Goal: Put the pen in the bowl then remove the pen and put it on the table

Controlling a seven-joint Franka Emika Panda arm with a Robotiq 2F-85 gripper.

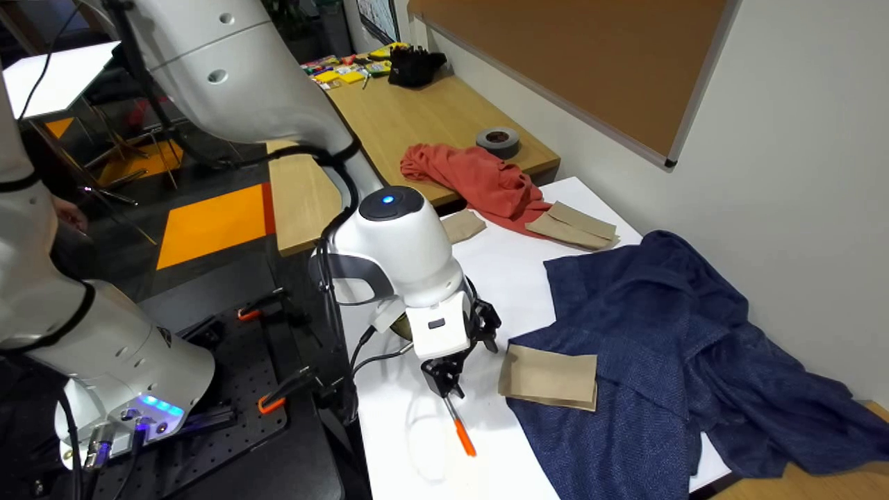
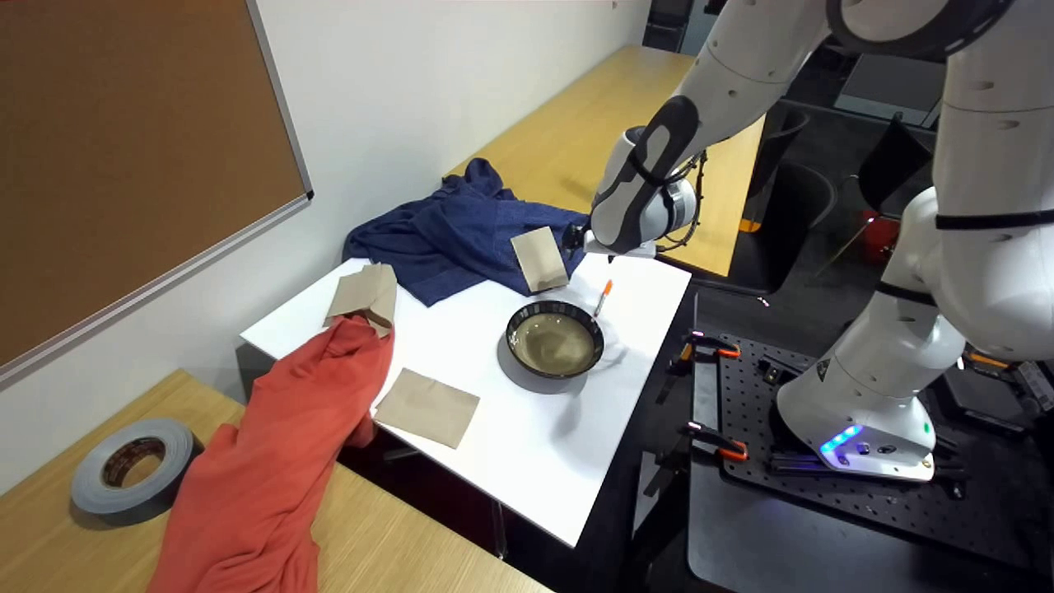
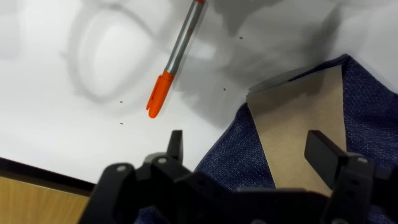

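The pen, with an orange cap and silver barrel, lies flat on the white table (image 2: 527,461). The pen shows in both exterior views (image 1: 465,439) (image 2: 603,298) and in the wrist view (image 3: 174,59). The bowl (image 2: 556,339), dark-rimmed and cream inside, stands on the table beside the pen's lower end; no pen shows in it. In an exterior view the arm hides most of the bowl. My gripper (image 1: 476,370) is open and empty above the table. In the wrist view the gripper (image 3: 245,137) has its fingers wide apart, with the pen off to the upper left.
A dark blue cloth (image 1: 653,347) drapes the table, with a brown paper piece (image 1: 549,377) on its edge. Another brown paper (image 2: 428,408) lies near the bowl. A red cloth (image 2: 272,445) and a tape roll (image 2: 132,469) lie toward a wooden table. A wall borders the table.
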